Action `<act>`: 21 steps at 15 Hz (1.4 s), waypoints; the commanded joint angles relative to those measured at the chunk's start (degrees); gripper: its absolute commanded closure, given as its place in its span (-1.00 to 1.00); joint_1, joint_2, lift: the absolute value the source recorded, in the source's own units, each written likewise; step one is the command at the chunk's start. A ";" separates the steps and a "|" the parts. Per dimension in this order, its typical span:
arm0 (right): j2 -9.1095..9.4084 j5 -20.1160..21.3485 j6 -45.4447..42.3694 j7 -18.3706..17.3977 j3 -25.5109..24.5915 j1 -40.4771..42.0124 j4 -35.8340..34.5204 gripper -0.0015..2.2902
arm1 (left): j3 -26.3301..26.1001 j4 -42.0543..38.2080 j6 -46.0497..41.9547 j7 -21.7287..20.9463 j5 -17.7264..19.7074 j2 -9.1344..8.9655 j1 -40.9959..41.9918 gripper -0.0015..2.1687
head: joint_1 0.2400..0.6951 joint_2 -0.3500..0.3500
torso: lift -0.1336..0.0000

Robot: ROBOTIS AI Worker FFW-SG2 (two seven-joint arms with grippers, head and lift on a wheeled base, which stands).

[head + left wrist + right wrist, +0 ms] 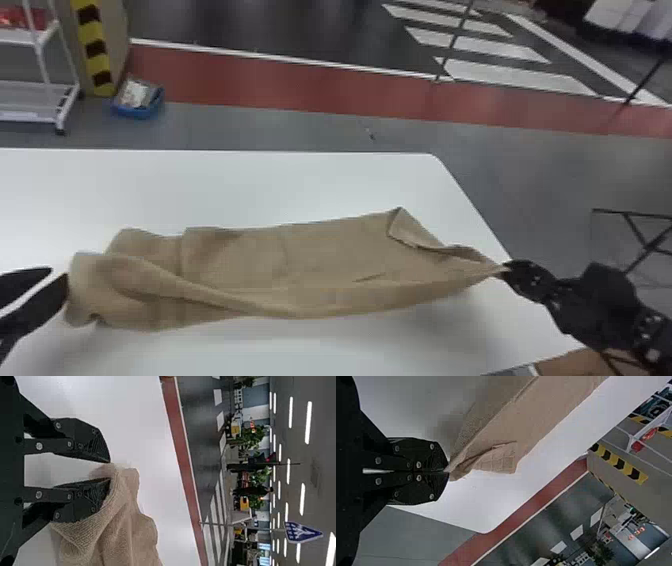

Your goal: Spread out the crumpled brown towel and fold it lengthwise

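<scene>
The brown towel (320, 255) stretches across the white table, rumpled and bunched at its left end, flatter toward the right, with one far right corner folded over. At the towel's left end is my left gripper (59, 274), its fingers apart. In the left wrist view my left gripper (110, 470) stands open with the towel's edge (119, 506) at its fingertips, not clamped. My right gripper (506, 268) is shut on the towel's right corner, pulling it to a point; in the right wrist view that gripper (447, 471) pinches the towel (494, 455).
The white table (215, 180) has its right edge passing under the right gripper. Beyond it on the floor are a blue bin (137, 102), a white rack (37, 95) and a yellow-black striped post (94, 47). A black metal frame (632, 216) stands at the right.
</scene>
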 commanded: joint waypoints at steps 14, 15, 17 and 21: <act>0.39 -0.43 -1.06 -0.18 -0.48 2.07 -0.45 0.97 | -9.68 -1.96 18.17 -2.50 -7.33 -1.01 -8.67 -0.92 | 1.00 -1.00 | -0.87; 0.39 -0.34 -1.06 -0.18 -0.48 2.24 -0.45 0.97 | -9.86 -0.99 22.56 -2.59 -7.33 -1.01 -10.61 -0.92 | 1.00 -1.00 | -0.87; 0.39 -0.34 -1.06 -0.27 -0.30 2.24 -0.37 0.97 | -11.35 0.59 29.59 -3.12 -10.23 -1.01 -14.47 -0.88 | 1.00 -1.00 | -0.87; 0.39 -0.26 -1.06 -0.27 0.31 2.24 -0.19 0.97 | -12.41 2.70 31.70 -4.00 -12.70 -1.01 -16.49 -0.50 | 1.00 -1.00 | -0.87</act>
